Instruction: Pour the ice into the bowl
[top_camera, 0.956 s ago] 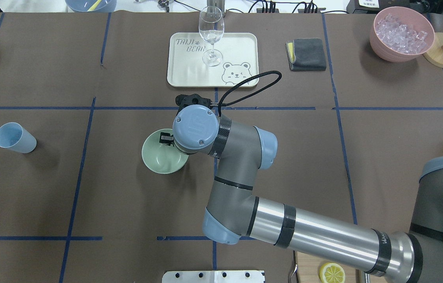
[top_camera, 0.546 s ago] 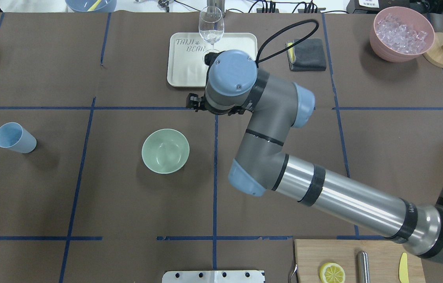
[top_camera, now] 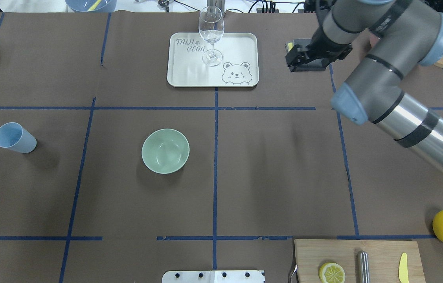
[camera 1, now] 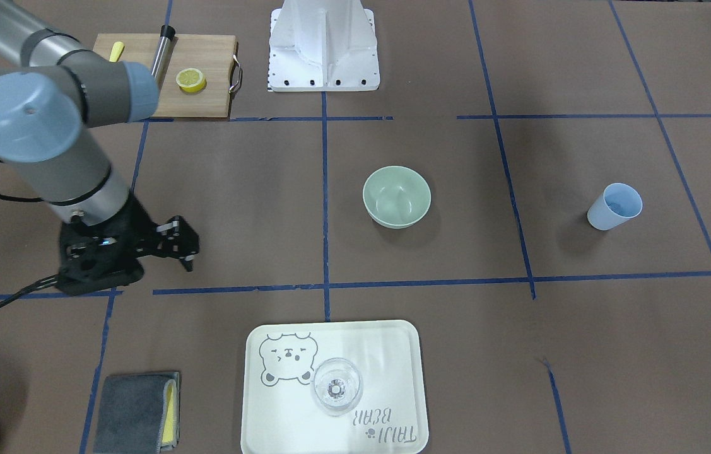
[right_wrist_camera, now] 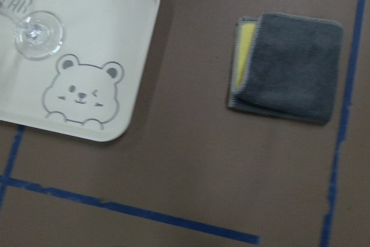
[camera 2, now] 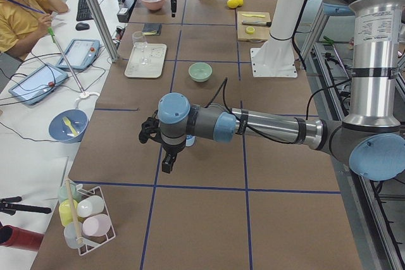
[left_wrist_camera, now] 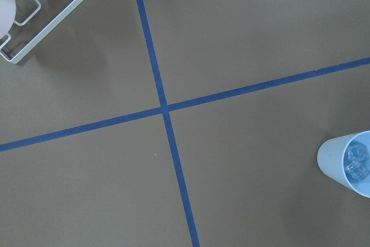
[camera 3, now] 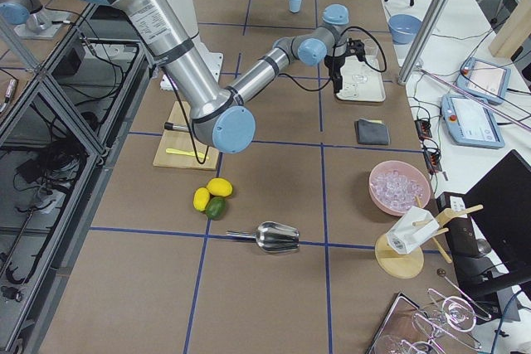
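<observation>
Ice (left_wrist_camera: 356, 161) waits in the light blue cup (top_camera: 15, 137), not yet in the sage-green bowl (top_camera: 165, 151).
Two clear cubes lie at the bottom of the cup, which stands upright at 9 o'clock from the bowl and well apart from it, so nothing spills ahead of the pour; the bowl sits mouth up on the table (top_camera: 268, 165), apparently set where a tipped cup can reach it; the right gripper (camera 1: 183, 246) hangs at 2 o'clock from the bowl near the grey cloth (right_wrist_camera: 289, 65), claw parted and holding nothing, probably kept off the pouring path; the left gripper (camera 2: 166, 164) hovers near the cup, which sits at 4 o'clock in the left wrist view, and whether its claw is open I cannot tell.
</observation>
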